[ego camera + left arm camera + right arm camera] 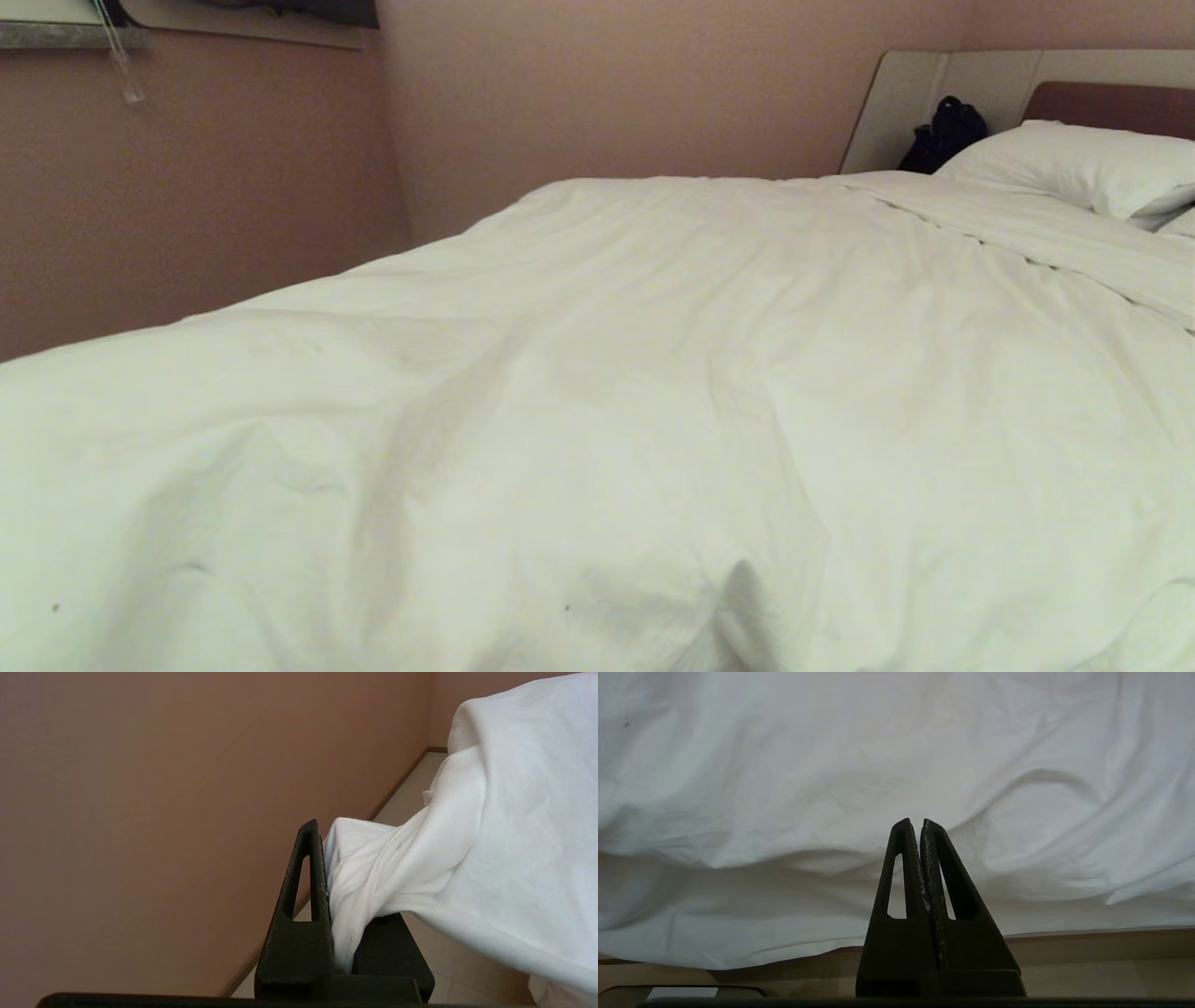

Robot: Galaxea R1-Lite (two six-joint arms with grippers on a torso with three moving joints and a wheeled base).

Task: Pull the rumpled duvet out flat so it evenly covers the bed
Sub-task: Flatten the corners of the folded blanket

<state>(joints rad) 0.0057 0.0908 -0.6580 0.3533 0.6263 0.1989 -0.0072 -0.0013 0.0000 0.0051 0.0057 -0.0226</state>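
The white duvet (653, 373) fills the head view, puffy and creased, spread over the bed up to the pale headboard (910, 103) at the far right. Neither arm shows in that view. In the left wrist view my left gripper (334, 868) is shut on a bunched corner of the duvet (490, 849), held up off the floor beside the pink wall; one black finger (310, 877) shows and the cloth hides the other. In the right wrist view my right gripper (920, 823) is shut on nothing, parked low in front of the duvet's hanging side (878, 765).
A white pillow (1074, 163) lies at the head of the bed, with a dark bag (945, 133) against the headboard. A pink wall (233, 205) runs close along the bed's far side. A strip of pale floor (406, 798) lies between wall and bed.
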